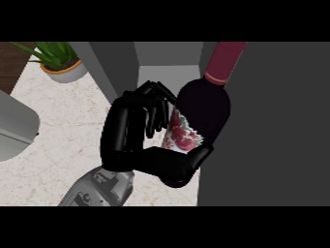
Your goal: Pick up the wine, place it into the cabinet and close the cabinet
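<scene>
Left hand (135, 140) has its fingers (153, 104) and thumb curled round the wine (206, 104), a dark bottle with a red top. Big grey cabinet (281, 145) stands just past the bottle. Its label shows red flowers; no words can be read. Beyond the fingers, a plant (56, 60) sits on the counter (38, 174).

The wine (206, 109) leans to the right at the middle of the view, just right of a hand (135, 131) whose fingers (153, 99) and thumb curl round its body. The cabinet (281, 126) fills the right side, its opening behind the bottle. On the counter (46, 160), a potted plant (59, 60) sits far left, and a rounded appliance (3, 126) lies at the left edge.
</scene>
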Robot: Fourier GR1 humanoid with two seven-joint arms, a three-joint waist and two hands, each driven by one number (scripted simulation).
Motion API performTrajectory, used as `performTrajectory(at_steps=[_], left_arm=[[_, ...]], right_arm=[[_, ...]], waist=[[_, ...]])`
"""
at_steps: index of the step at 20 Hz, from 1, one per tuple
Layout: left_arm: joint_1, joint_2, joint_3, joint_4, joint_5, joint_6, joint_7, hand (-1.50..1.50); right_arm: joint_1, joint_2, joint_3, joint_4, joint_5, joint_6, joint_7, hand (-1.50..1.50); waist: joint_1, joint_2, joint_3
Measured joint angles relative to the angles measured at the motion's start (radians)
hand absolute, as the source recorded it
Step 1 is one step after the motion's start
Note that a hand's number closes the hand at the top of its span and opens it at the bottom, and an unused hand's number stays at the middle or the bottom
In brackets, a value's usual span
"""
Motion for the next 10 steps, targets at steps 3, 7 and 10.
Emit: performTrajectory(at_steps=[3,7,10], left_arm=[[-0.051,0.0,-0.016,0.033,0.003,0.059,0.012,1.5],[-0.08,0.0,-0.022,0.08,-0.008,0.085,-0.006,1.5],[-0.077,0.0,-0.039,0.11,-0.004,0.107,-0.045,1.5]], right_arm=[[0.018,0.001,0.002,0.0,-0.002,0.014,-0.014,-1.5],[0.025,0.004,-0.002,-0.001,-0.004,0.015,-0.02,-1.5],[0.029,-0.006,-0.017,-0.003,-0.008,0.023,-0.014,-1.5]], waist=[[0.0,0.0,0.0],[0.002,0.0,0.0],[0.001,0.0,0.0]])
